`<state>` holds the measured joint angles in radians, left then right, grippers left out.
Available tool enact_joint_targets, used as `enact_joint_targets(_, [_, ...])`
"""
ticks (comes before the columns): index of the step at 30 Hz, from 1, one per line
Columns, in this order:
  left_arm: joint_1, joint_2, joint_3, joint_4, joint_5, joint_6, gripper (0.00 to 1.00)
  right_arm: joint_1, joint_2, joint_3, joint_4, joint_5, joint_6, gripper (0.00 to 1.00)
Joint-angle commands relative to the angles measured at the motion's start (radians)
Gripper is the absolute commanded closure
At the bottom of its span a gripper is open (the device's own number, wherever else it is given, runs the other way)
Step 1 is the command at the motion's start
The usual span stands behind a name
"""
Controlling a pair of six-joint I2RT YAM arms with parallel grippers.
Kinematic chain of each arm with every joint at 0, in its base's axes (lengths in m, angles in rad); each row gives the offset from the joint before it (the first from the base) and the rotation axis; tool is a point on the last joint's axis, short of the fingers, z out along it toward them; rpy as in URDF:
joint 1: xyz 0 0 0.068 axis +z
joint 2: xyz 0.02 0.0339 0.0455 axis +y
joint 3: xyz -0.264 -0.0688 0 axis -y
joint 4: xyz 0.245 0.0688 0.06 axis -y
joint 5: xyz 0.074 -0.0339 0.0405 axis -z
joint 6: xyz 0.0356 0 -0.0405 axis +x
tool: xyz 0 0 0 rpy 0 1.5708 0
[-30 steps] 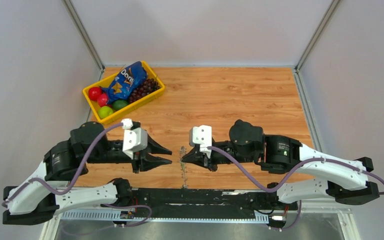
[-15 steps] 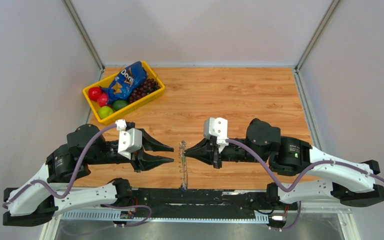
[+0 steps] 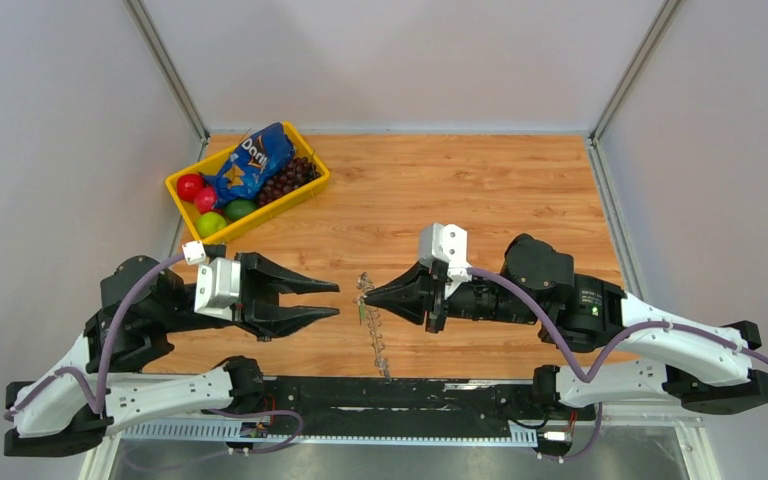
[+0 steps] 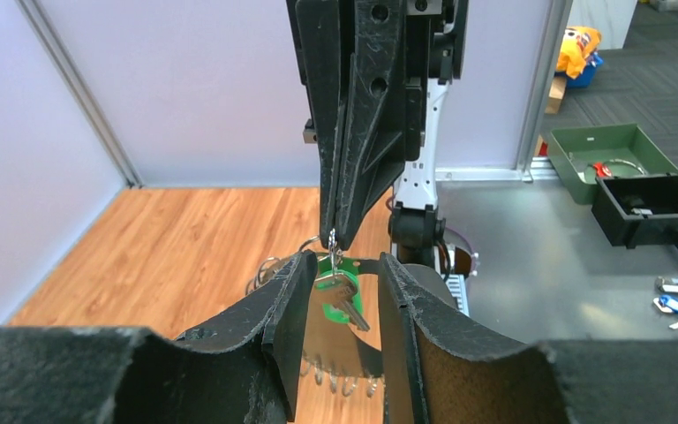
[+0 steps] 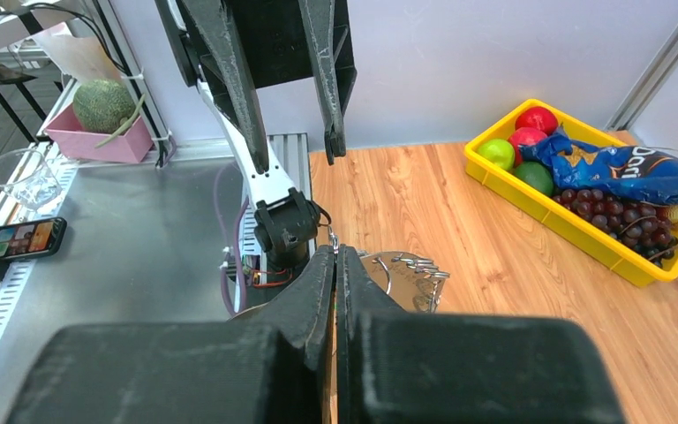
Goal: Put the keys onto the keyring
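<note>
My right gripper [image 3: 365, 297] [image 5: 335, 252] is shut on a small silver ring. From that ring the keys [image 4: 342, 296], silvery metal with a bright green tag, hang in the air. My left gripper [image 3: 338, 300] [image 4: 346, 261] faces it from the left with its jaws open. In the left wrist view the keys dangle between its two fingers without touching them. The keyring [image 3: 375, 340] [image 5: 397, 276], a thin silvery hoop with a fringe of small loops [image 4: 346, 380], sits just below and behind the keys. I cannot tell whether it is joined to them.
A yellow tray [image 3: 182, 182] at the back left holds a blue chips bag [image 3: 253, 160], red and green fruit and dark grapes. The black arm rail [image 3: 380, 392] runs along the near table edge. Grey walls close in both sides.
The right arm's tip has risen. The keyring's lower end has swung right. The left gripper has levelled out and opened slightly wider.
</note>
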<state>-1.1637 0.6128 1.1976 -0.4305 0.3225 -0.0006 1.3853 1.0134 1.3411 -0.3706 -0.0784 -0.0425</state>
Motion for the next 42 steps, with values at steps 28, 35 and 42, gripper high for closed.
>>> enact_joint_targets(28, [0.001, 0.030, -0.025, 0.101, 0.011, 0.023, 0.58, 0.005, -0.007, 0.021, 0.175, -0.048, 0.033, 1.00])
enact_joint_targets(35, [0.001, 0.033, -0.029, 0.101, 0.014, 0.024, 0.58, 0.005, -0.003, 0.023, 0.194, -0.050, 0.032, 1.00])
enact_joint_targets(42, [0.001, 0.040, -0.023, 0.101, 0.015, 0.027, 0.64, 0.005, 0.008, 0.032, 0.199, -0.060, 0.029, 1.00])
